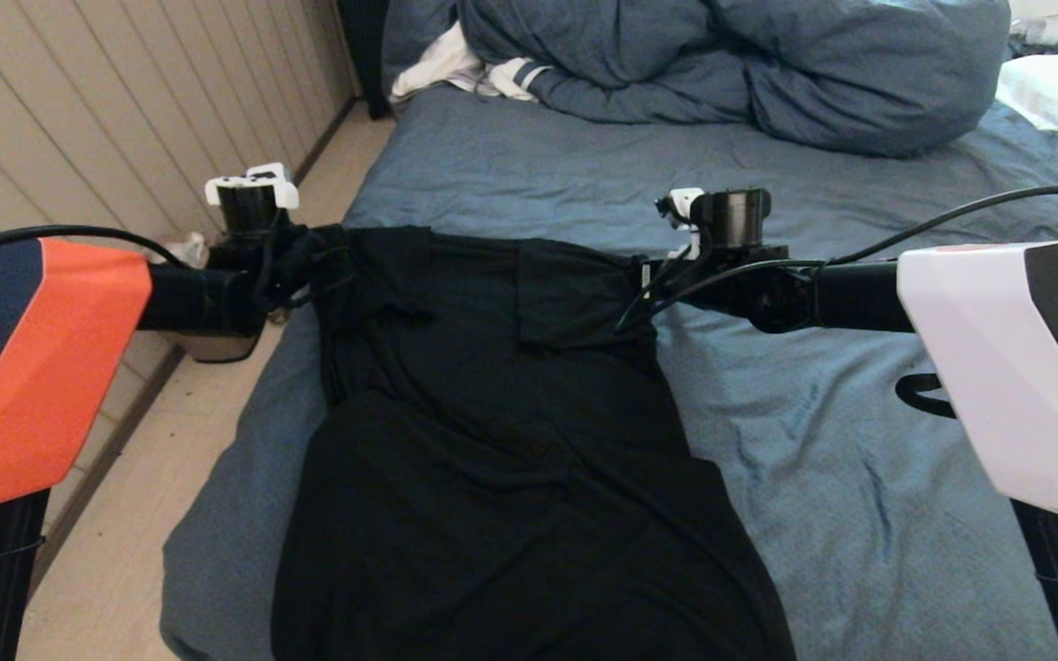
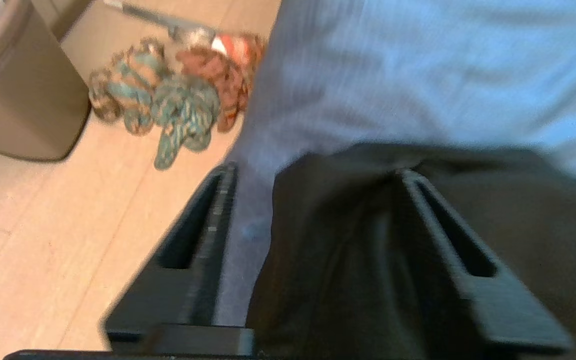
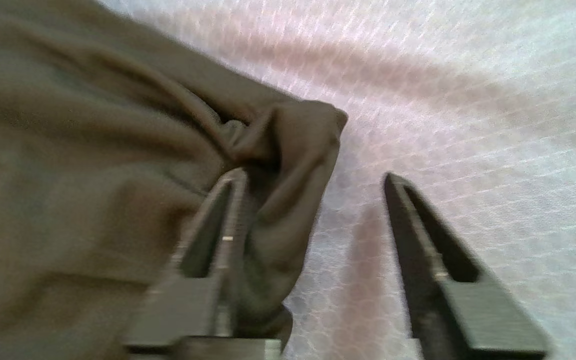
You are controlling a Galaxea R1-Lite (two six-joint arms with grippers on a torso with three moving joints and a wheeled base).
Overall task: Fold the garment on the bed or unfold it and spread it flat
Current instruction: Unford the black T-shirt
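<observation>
Nearest the head camera: orange-shelled left forearm (image 1: pixel 42 367) at the lower left of the frame, white-shelled right forearm (image 1: pixel 1007 367) at the lower right. Between them the garment (image 1: pixel 492 441), a black T-shirt with the plain side up, lies lengthwise down the centre of the frame on the bed (image 1: pixel 860 496), its near hem at the bottom edge and its far end about a third of the way down from the top. A folded flap shows near the upper right of the cloth. Left end effector (image 2: pixel 315 172) sits at the shirt's far left corner, right at the bed's edge; jaws stand apart, with black cloth lying between the fingers (image 2: pixel 443 235) but not pinched. Right end effector (image 3: pixel 313 175) sits at the far right corner; jaws likewise apart, a bunched corner of cloth resting against one finger (image 3: pixel 218 230), the other over bare sheet (no grip on either side). Blue duvet (image 1: pixel 722 64) is heaped at the top of the frame. A rope toy (image 2: pixel 168 100) lies on the floor beside the bed.
</observation>
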